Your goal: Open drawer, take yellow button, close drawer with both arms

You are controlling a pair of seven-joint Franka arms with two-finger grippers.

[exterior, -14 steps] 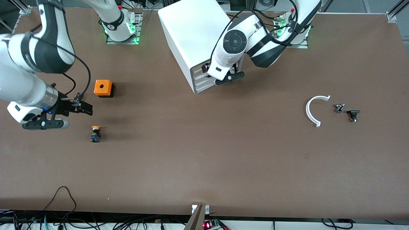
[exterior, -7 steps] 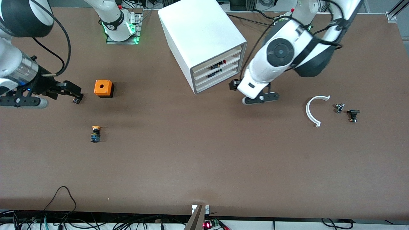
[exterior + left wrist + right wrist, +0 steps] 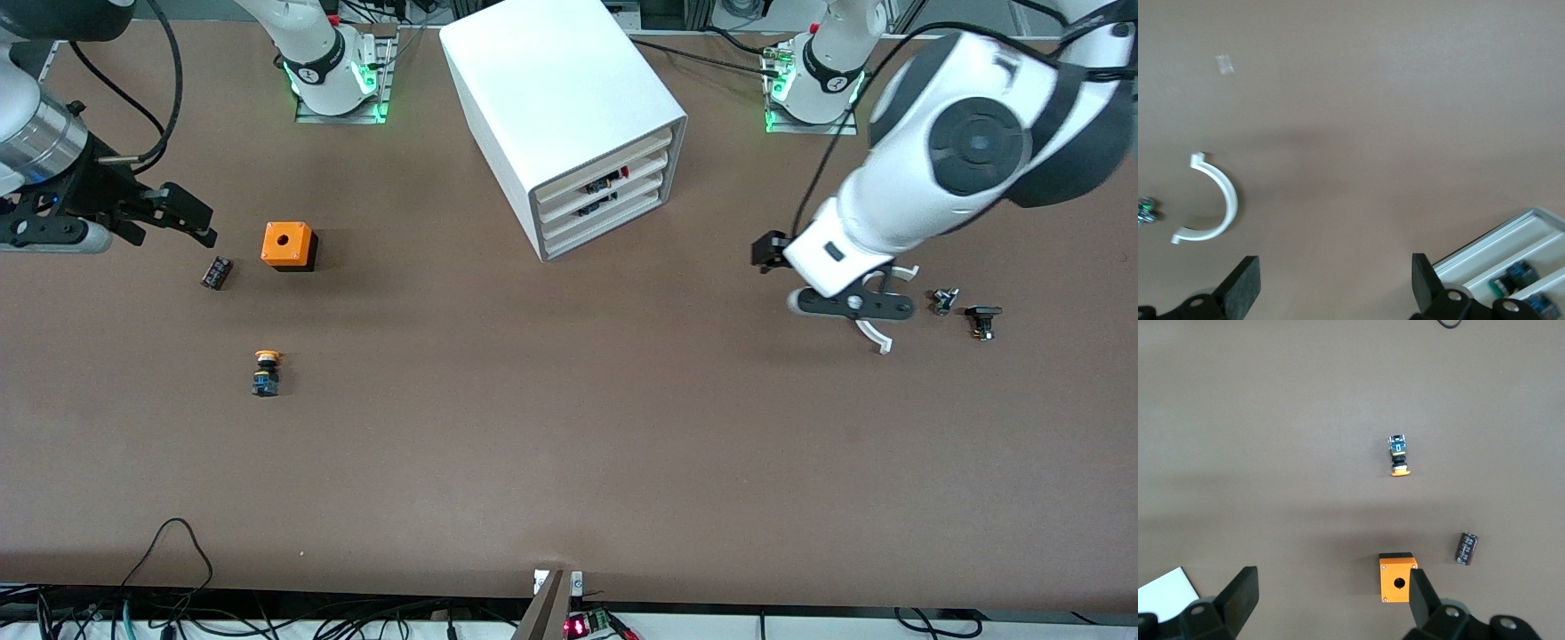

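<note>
The button, an orange cap on a dark body, lies on its side on the table toward the right arm's end, nearer the front camera than the orange box. It also shows in the right wrist view. The white drawer cabinet stands at mid table with its four drawers flush. My right gripper is open and empty, up over the table beside the orange box. My left gripper is open and empty, over the table between the cabinet and a white arc.
A small flat black part lies beside the orange box and shows in the right wrist view. The white arc and two small dark parts lie toward the left arm's end.
My right gripper let go of the small black part beside the orange box and drew back up. My left arm swung from the cabinet front toward the white arc.
</note>
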